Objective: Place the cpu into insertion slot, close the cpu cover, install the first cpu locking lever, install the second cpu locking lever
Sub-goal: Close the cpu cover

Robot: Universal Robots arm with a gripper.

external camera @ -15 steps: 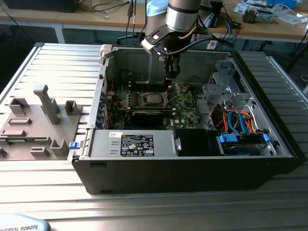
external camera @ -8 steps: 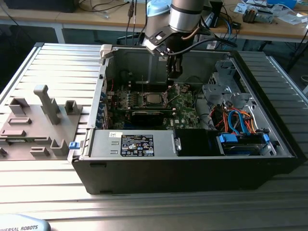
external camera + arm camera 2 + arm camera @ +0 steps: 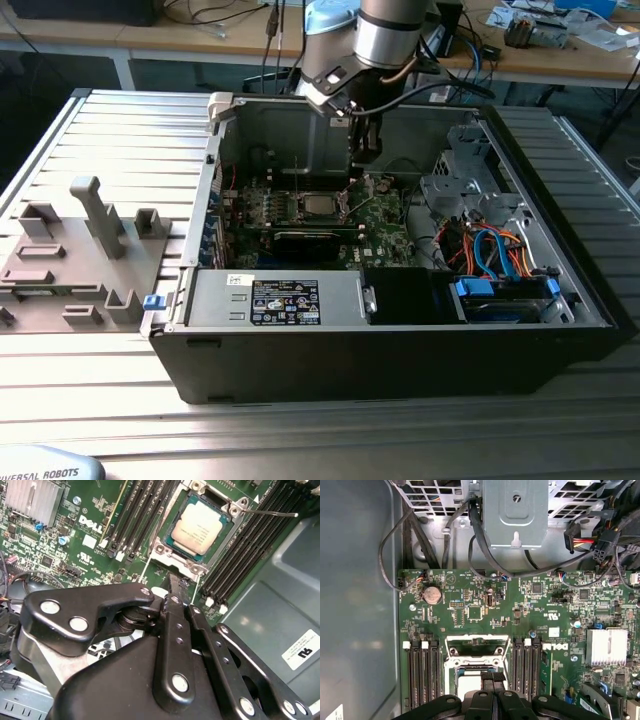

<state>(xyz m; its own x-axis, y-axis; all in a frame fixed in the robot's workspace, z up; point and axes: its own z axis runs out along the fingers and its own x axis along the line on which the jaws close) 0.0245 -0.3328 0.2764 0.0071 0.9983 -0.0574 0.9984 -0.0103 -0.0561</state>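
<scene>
The cpu [image 3: 202,525] lies flat in the insertion slot [image 3: 172,560] of the green motherboard [image 3: 470,595], silver top up; in the exterior view the cpu [image 3: 318,207] sits mid-board. The cpu cover [image 3: 478,663] looks raised on its hinge at one side of the socket, leaving the chip bare. A thin locking lever [image 3: 270,514] sticks out sideways from a socket corner. My gripper [image 3: 175,582] hangs just above the board beside the socket, fingers together and holding nothing. It also appears at the socket's edge in the first wrist view [image 3: 493,676] and inside the case in the exterior view [image 3: 362,158].
Black memory slots [image 3: 422,675] flank the socket on both sides. A finned heat sink [image 3: 606,647] stands nearby. The open case holds a labelled power supply [image 3: 285,300] and a drive bay with blue and orange cables [image 3: 500,260]. A grey fixture [image 3: 90,240] sits outside, on the exterior view's left.
</scene>
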